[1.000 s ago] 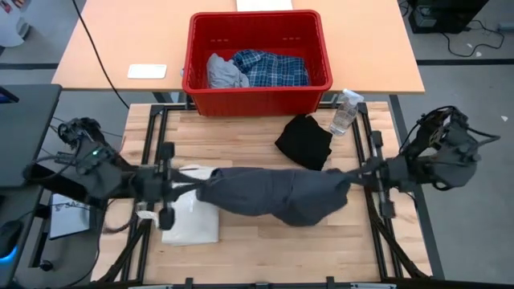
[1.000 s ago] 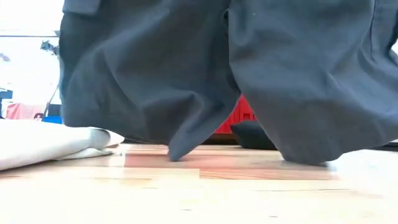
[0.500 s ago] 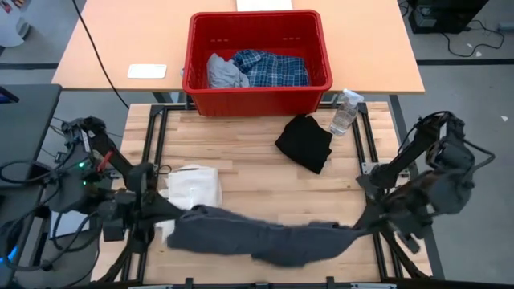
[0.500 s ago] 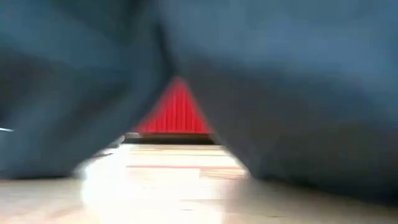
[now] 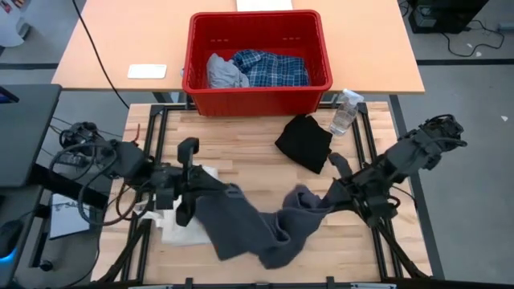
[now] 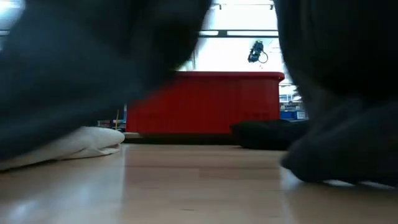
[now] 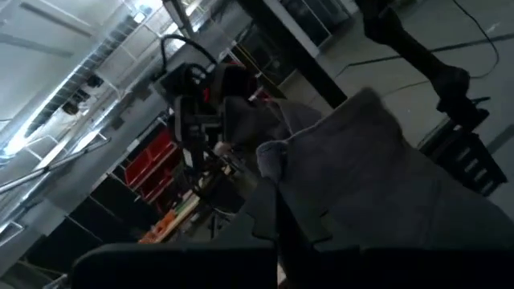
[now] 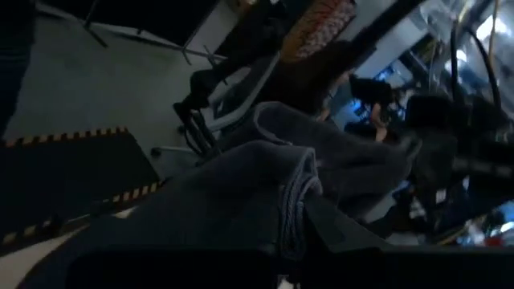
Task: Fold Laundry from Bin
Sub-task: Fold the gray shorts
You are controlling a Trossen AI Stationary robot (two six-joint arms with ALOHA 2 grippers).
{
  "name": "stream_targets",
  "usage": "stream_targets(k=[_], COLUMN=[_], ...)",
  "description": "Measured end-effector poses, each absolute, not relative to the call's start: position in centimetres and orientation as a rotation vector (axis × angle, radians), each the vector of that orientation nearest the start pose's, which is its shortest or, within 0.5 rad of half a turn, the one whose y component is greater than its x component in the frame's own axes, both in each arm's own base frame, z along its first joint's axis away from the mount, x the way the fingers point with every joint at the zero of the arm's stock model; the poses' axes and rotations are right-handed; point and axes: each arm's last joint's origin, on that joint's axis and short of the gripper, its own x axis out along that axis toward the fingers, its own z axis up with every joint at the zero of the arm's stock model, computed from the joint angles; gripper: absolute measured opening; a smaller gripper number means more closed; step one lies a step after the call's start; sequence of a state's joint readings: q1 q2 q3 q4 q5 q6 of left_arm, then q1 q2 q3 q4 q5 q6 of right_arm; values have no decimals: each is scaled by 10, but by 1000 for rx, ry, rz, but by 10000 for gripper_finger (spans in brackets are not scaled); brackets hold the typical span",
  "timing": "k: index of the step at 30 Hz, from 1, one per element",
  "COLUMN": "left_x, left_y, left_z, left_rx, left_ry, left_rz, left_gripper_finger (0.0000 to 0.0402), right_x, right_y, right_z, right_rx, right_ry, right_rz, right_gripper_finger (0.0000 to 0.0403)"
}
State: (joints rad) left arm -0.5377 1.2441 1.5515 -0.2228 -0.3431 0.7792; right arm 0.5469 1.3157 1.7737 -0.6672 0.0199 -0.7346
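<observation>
- Top (image 5: 245, 225), dark grey, hangs between my two grippers over the front half of the table, abt 6 o'clock from the bin; middle sags in a U and the low folds seem to touch the wood.
- L gripper (image 5: 195, 186) clamped tight on one edge of the top, at 9 o'clock of the cloth. Wrist view shows the fabric (image 7: 377, 177) bunched right at my fingers, so the pinch is on a hem or corner, can't tell which.
- R gripper (image 5: 328, 195) also closed down on the top's other end, at 3 o'clock of it. Cloth (image 8: 265, 193) runs straight into my fingers in that wrist view too.
- Why both hold: I judge I'm bringing the garment's two ends closer together.
- Slack in the middle means it isn't laid out yet; needs laying down.
- White cloth (image 5: 183, 229) lies under my L arm, partly covered by the top; could get dragged along.
- Black tee (image 5: 305, 142) sits at 12 o'clock of the R gripper, apart from the top, prob. set aside.
- Bin (image 5: 257, 98) at the table's far edge holds a plaid shirt (image 5: 271, 68) and a light grey piece (image 5: 223, 72); more laundry left to do.
- Bottle (image 5: 345, 112) stands just by the bin's corner, clear of the work.
</observation>
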Motion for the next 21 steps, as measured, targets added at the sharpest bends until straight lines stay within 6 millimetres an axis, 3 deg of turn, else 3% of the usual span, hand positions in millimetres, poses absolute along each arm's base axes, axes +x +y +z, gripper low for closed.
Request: stream_targets(k=[4,8,15,21], left_x=[205,202,240,286], left_y=[-112,-85,-30,-4], left_z=[500,514,504,486], left_rx=[815,857,799,654], left_ry=[-191,-280,-296,-318], left_rz=[-150,-76,-186,-332], left_gripper_finger=[2,3,5,6], right_x=[198,200,243,280], right_y=[115,98,76,64], right_z=[505,517,506,499], right_rx=[-818,-838,-873,-965], right_ry=[-2,-89,-75,-21], right_rz=[560,506,578,508], right_gripper_finger=[20,20,20,20])
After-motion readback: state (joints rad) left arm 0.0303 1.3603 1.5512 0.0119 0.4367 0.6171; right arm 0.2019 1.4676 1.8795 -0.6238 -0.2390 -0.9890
